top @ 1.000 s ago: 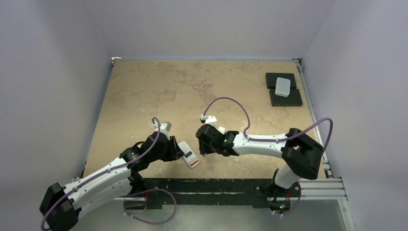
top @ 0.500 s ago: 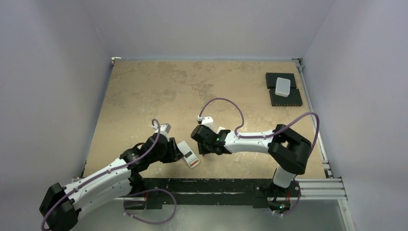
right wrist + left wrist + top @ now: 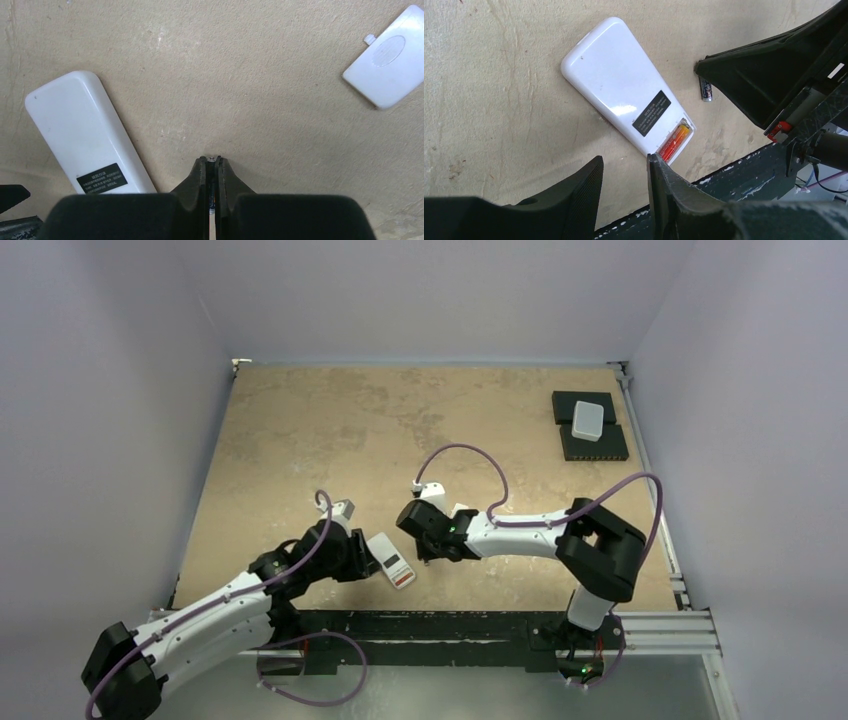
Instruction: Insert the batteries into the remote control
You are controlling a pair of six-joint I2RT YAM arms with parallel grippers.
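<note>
The remote control (image 3: 390, 560) lies back up near the table's front edge. On its white back (image 3: 621, 85) the battery bay stands open, with one orange-red battery (image 3: 674, 141) seated inside. My left gripper (image 3: 624, 170) is open just short of the bay end, with nothing between its fingers. My right gripper (image 3: 212, 165) is down at the table to the right of the remote (image 3: 82, 140), shut on the other battery (image 3: 211, 159). That dark battery (image 3: 705, 89) also shows in the left wrist view.
A loose white battery cover (image 3: 392, 57) lies on the table beyond the right gripper. A plain white box (image 3: 588, 420) sits on black pads (image 3: 595, 447) at the back right. The black front rail (image 3: 450, 625) runs just in front of the remote.
The right gripper lowered a little and closed on the battery. The left gripper barely moved and stays open.
</note>
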